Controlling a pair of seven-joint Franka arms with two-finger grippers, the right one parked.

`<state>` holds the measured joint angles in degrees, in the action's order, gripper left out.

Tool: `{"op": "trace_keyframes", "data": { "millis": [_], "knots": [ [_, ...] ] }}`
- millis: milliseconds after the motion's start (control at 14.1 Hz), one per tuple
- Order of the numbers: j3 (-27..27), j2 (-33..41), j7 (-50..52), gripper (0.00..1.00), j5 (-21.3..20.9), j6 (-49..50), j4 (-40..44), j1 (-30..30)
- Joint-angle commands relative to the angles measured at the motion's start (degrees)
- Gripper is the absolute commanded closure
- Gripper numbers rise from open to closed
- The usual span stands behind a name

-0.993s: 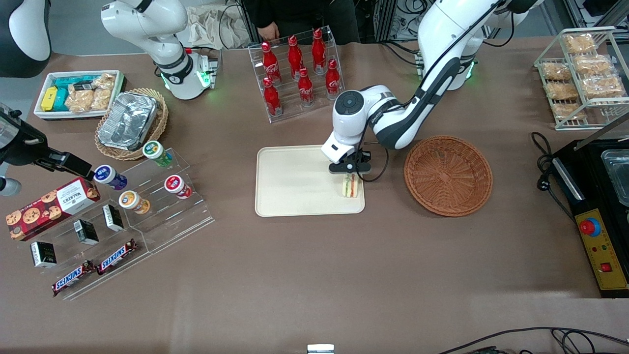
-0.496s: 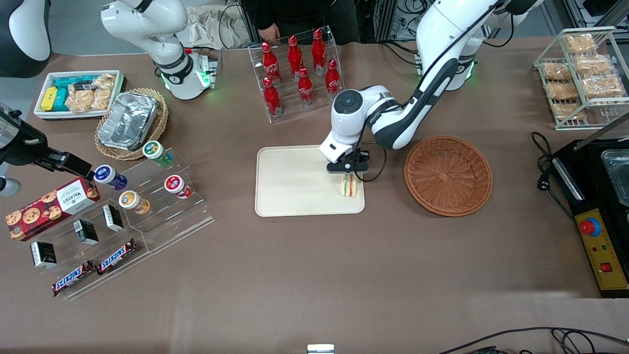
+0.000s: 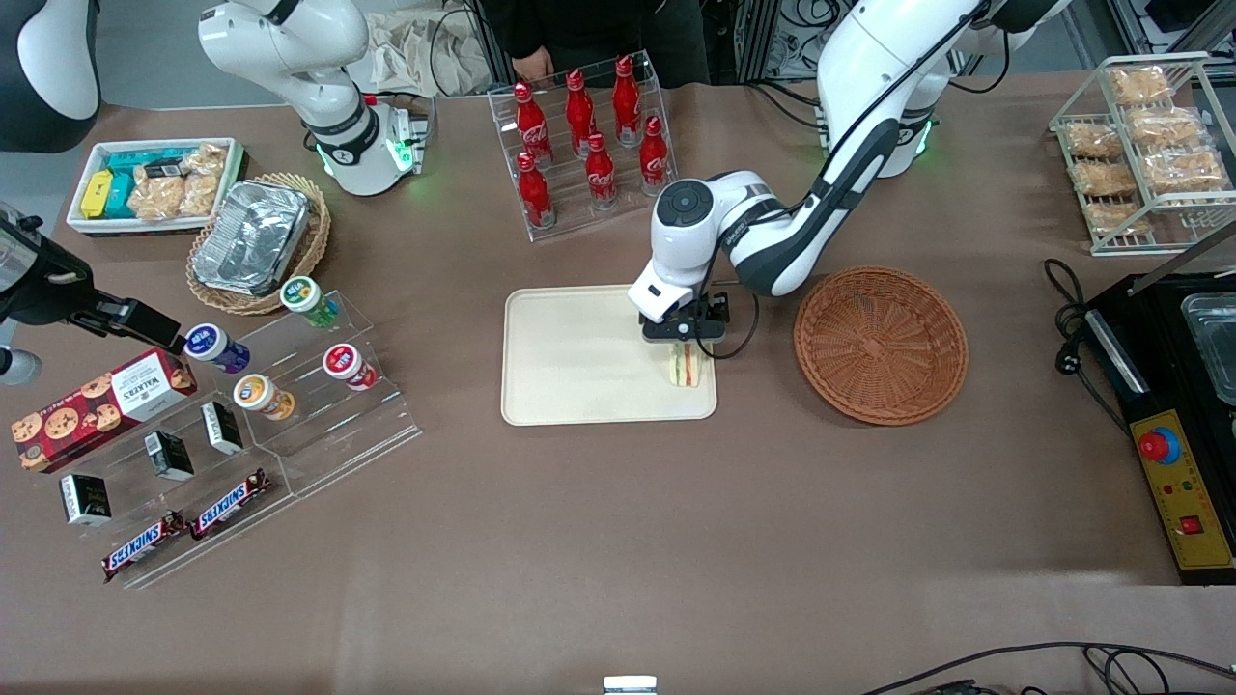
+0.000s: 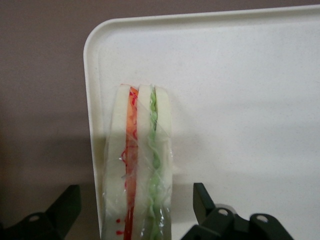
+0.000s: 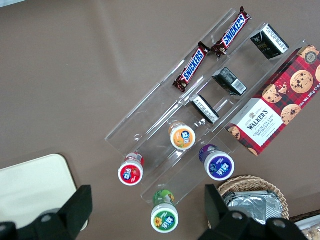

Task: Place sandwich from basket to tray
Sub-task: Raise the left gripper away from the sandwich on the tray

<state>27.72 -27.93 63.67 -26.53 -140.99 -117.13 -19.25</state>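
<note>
The sandwich [image 3: 687,367], a wrapped wedge of white bread with red and green filling, stands on edge on the cream tray [image 3: 579,357], at the tray corner nearest the basket. In the left wrist view the sandwich [image 4: 137,165] lies along the rim of the tray [image 4: 240,100]. My gripper [image 3: 684,336] hovers right over the sandwich, open. Its black fingers [image 4: 202,200] flank the bread with a gap on each side of the gripper [image 4: 135,205]. The reddish-brown wicker basket [image 3: 881,345] sits beside the tray toward the working arm's end, with nothing in it.
A clear rack of red cola bottles [image 3: 586,145] stands farther from the front camera than the tray. An acrylic stand with snack cups [image 3: 290,386] and a foil container in a tan basket [image 3: 256,241] lie toward the parked arm's end. A black appliance [image 3: 1173,405] sits toward the working arm's end.
The gripper has shifted very slightly over the tray corner, and about as much of the sandwich shows below it as before. The sandwich stays in the same spot on the tray.
</note>
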Motion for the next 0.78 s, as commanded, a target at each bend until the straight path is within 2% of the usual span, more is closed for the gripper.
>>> {"op": "trace_keyframes", "data": {
  "millis": [0,496,709],
  "knots": [
    [-0.8,0.2,1.5,0.0,-1.1,0.1,1.5,-0.5],
    [-0.7,12.8,0.1,0.0,-1.0,19.5,8.1,0.8],
    [-0.4,18.7,-7.6,0.0,1.0,26.3,8.2,5.6]
  ]
}}
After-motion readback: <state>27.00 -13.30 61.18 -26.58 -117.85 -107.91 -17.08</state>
